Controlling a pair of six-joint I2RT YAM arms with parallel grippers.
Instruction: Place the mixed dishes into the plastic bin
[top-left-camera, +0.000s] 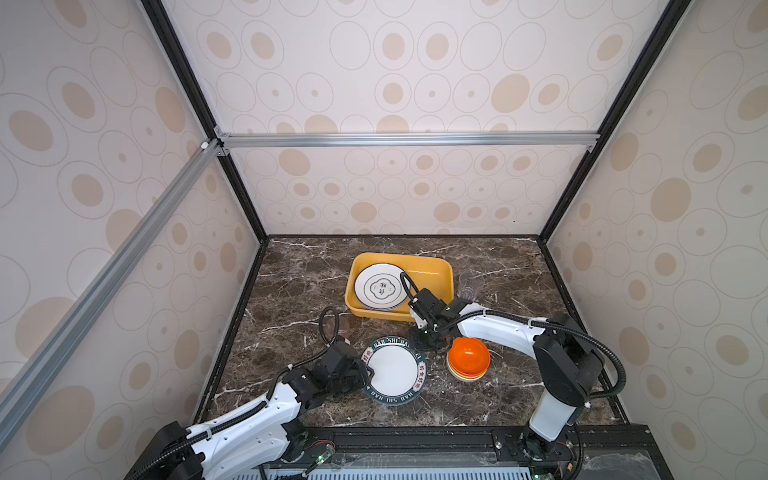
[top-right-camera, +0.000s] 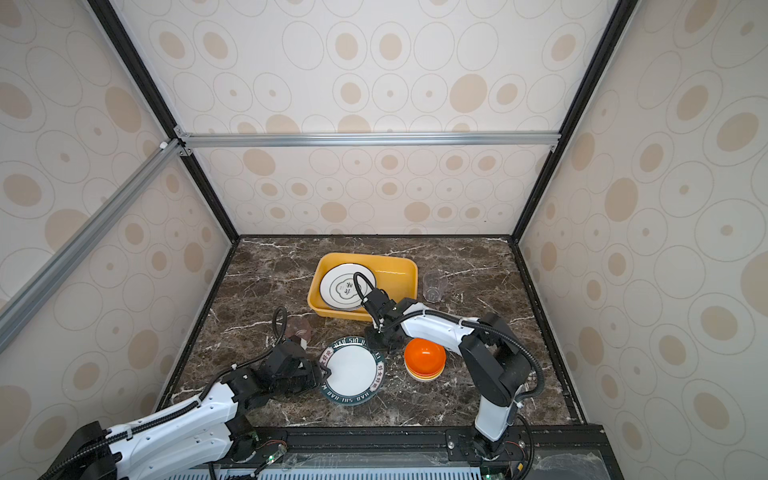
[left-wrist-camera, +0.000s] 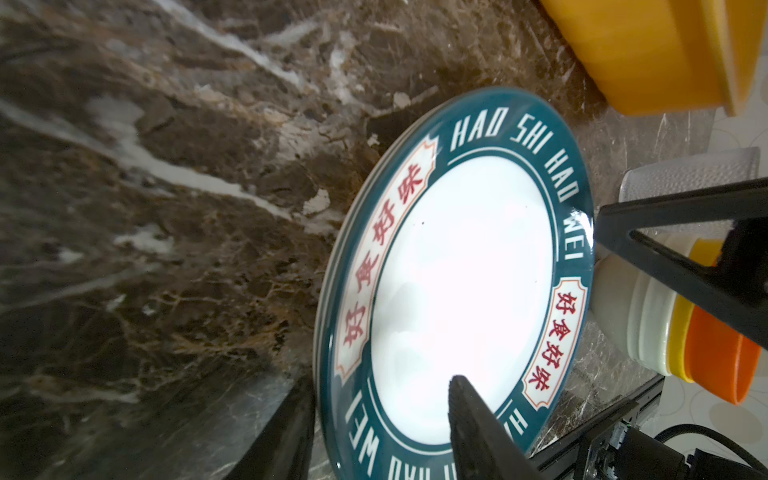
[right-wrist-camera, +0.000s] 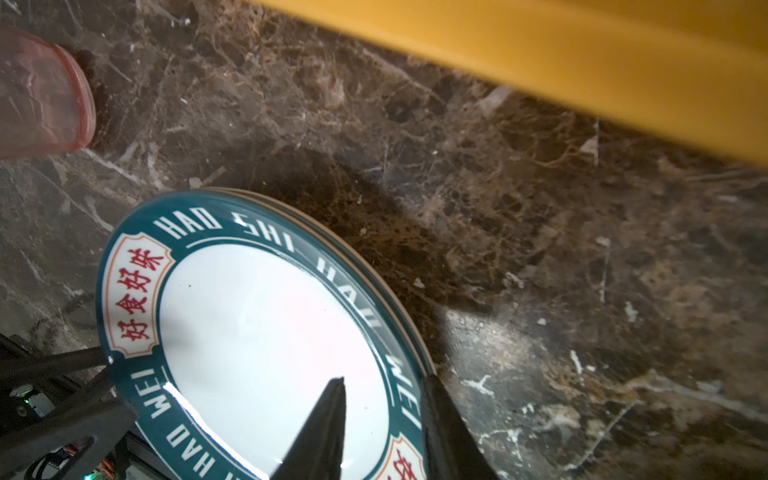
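Where green, plate (left-wrist-camera: 457, 282) ("HAO SHI")

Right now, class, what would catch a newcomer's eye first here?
The green-rimmed plate at front centre, with the left tool and right tool straddling its rim from two sides. Behind it, the mustard-yellow bin holds a white plate; the orange-topped bowl stack sits to its right.

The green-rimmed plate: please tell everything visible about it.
The green-rimmed plate is round, glossy, with a white centre, white letters HAO SHI HAO WEI and red characters on cream panels. It lies atop another plate on the marble table, near the yellow bin. The left hand and right hand straddle its rim; grip unclear.
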